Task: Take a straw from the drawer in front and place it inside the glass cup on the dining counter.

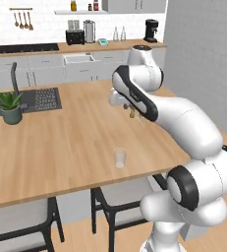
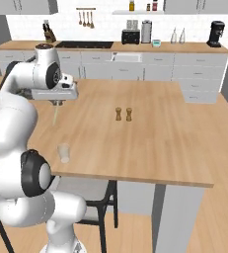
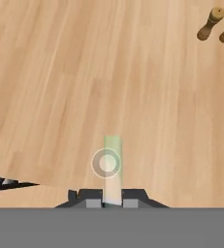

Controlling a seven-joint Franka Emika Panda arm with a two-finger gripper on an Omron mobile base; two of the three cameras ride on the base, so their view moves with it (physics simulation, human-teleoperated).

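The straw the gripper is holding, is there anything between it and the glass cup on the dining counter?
Nothing visible. The gripper holds the straw hanging over bare dining counter, above the glass cup. In the hand view the straw lines up over the cup's rim. The two wooden shakers stand off to the side.

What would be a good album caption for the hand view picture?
Looking down from the hand: gripper shut on the straw, lined up above the glass cup on the dining counter.

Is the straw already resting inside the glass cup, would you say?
No, the straw hangs from the claw above the counter, apart from the cup.
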